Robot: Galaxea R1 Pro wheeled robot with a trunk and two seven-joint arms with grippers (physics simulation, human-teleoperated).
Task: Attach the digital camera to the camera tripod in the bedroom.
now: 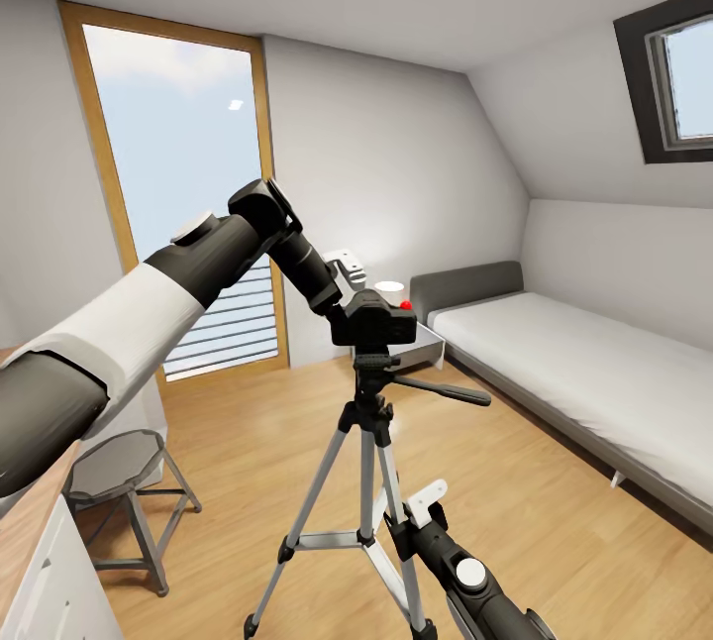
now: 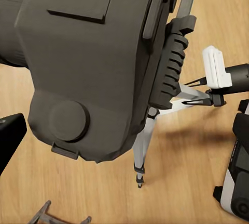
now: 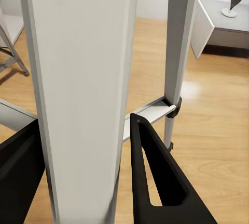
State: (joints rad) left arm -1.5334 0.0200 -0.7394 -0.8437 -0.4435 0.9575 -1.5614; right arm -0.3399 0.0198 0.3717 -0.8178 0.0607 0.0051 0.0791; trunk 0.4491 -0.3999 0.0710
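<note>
Pale-walled bedroom [image 1: 396,155]: boxy black digital camera [image 1: 374,319] (red button) tops silver-legged camera tripod [image 1: 368,481].

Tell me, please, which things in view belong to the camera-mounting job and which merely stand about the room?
Job:
small boxy black camera with red button, on the tripod head
silver-legged tripod with black head, one leg between the right gripper fingers

Standing about:
grey bed
round metal stool
tall wood-framed window

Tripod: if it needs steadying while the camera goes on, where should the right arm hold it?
Hold one silver leg of the tripod low down, fingers straddling it from the robot's side. The leg is long, straight and flat-sided, well below the camera and pan handle.
</note>
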